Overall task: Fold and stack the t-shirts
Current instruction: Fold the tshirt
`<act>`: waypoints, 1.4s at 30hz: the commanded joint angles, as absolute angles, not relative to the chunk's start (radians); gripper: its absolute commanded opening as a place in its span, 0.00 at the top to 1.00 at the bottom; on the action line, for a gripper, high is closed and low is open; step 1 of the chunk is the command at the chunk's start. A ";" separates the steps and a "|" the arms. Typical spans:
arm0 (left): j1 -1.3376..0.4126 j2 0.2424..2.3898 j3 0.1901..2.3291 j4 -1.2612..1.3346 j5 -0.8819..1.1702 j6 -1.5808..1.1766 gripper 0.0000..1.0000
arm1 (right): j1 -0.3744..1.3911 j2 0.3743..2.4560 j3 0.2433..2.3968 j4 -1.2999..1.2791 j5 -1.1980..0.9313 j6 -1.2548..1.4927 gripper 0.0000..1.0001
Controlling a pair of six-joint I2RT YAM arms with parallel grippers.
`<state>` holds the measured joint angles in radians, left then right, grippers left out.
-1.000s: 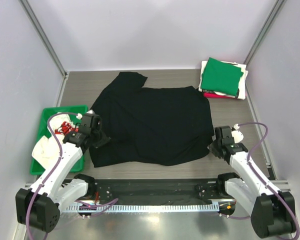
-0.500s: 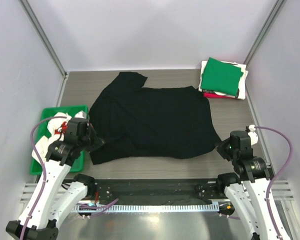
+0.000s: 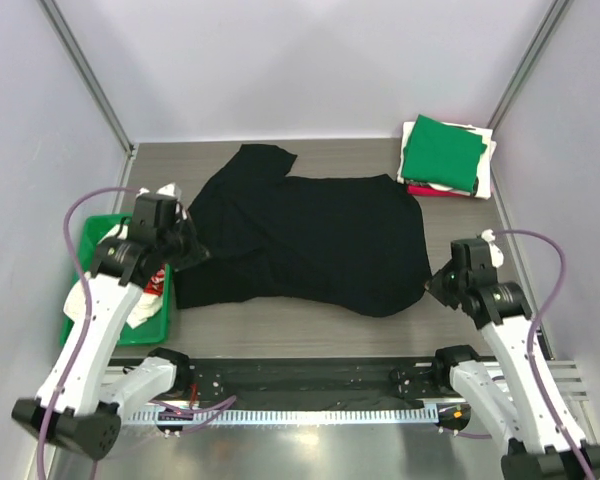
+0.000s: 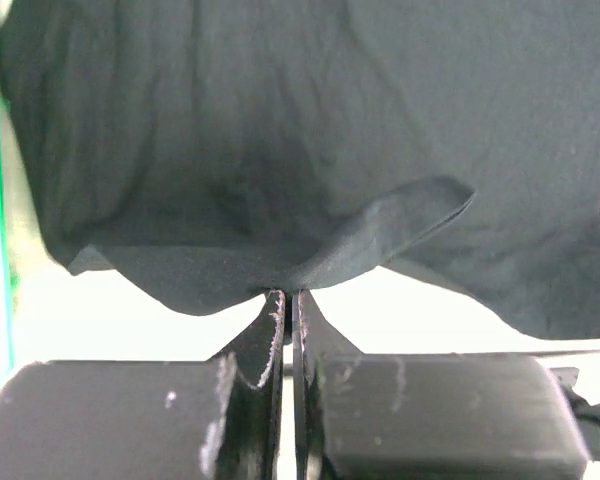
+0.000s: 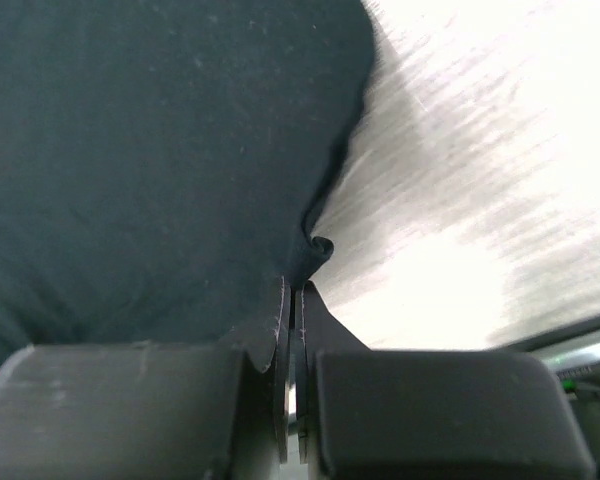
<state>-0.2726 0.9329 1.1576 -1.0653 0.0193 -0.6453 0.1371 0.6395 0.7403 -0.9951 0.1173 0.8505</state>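
Gripping near-left hem of black t-shirt [image 3: 310, 240] with left pincer [image 4: 288, 298], pinched tight on raised fold of cloth. Gripping near-right hem of same shirt with right pincer [image 5: 291, 288], likewise pinched tight, just below curled edge. Lying spread across middle of counter [image 3: 310, 322], one sleeve toward far left, near corners lifted off surface. Stacked in far right corner: green t-shirt [image 3: 442, 150] on top, white t-shirt [image 3: 488, 170] and red t-shirt [image 3: 417, 189] beneath. At left edge, partly under left arm: green tray [image 3: 92, 235].
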 commanded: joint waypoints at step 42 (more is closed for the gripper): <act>-0.169 1.244 1.082 -0.749 -0.101 -0.669 0.21 | -0.120 1.199 0.542 -0.335 -0.121 0.706 0.28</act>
<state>-0.1726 1.3148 1.1839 -0.8337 -0.0650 -0.5835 -0.1123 1.1770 0.5854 -0.4107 -0.0937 0.6872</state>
